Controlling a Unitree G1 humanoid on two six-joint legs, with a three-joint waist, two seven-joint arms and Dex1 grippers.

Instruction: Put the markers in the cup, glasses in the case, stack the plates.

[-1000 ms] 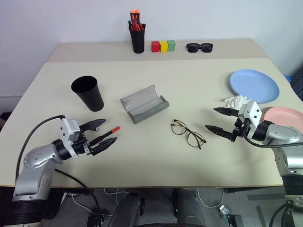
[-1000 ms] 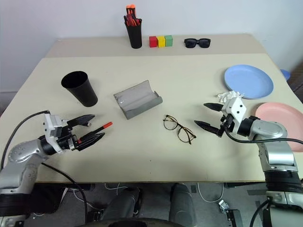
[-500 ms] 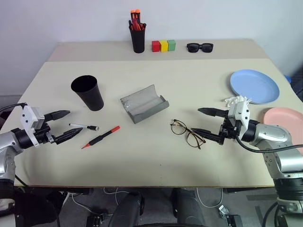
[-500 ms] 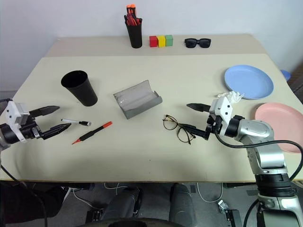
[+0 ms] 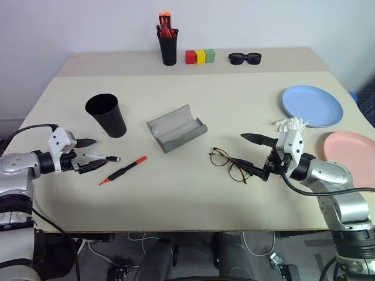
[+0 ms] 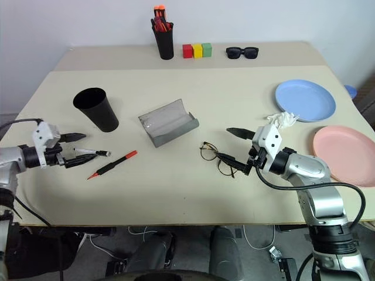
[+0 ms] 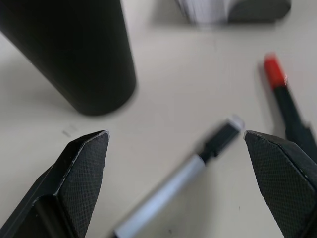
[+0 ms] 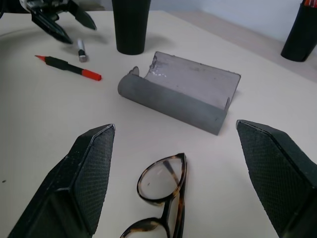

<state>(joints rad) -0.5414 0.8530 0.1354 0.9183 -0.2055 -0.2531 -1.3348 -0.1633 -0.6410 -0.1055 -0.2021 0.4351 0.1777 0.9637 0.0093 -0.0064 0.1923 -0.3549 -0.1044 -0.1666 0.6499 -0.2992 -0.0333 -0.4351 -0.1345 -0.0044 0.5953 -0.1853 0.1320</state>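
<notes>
left hand (image 5: pixel 88 154) low over the table (image 5: pixel 187 193), its two fingers spread wide and holding nothing, and between them lies a silver-bodied pen with a black cap (image 5: pixel 103 157), flat on the surface. just beside that, the marker (image 5: pixel 123 170), black body, red-orange cap, lying flat and aslant, clear of the fingers. the cup (image 5: pixel 106 115) stands upright just behind the left hand, mouth up.

over to the right hand (image 5: pixel 253 154), fingers wide apart too, gripping nothing, pointing across at the glasses (image 5: pixel 230 164). the lower finger sits right at the frame's near edge; whether it touches, cannot tell. the glasses lie on the table, arms folded in. the case (image 5: pixel 177 128) is open in the middle of the table, between cup and glasses, lid tipped back.

the plates are apart, unstacked: light blue plate (image 5: pixel 312 106) at the far right, pink plate (image 5: pixel 351 151) nearer, at the table's right edge. a crumpled white tissue (image 5: pixel 290 123) lies near the blue one.

along the back: a pen holder (image 5: pixel 168 45) of orange-tipped markers, three coloured blocks (image 5: pixel 200 56), black sunglasses (image 5: pixel 245 57).
</notes>
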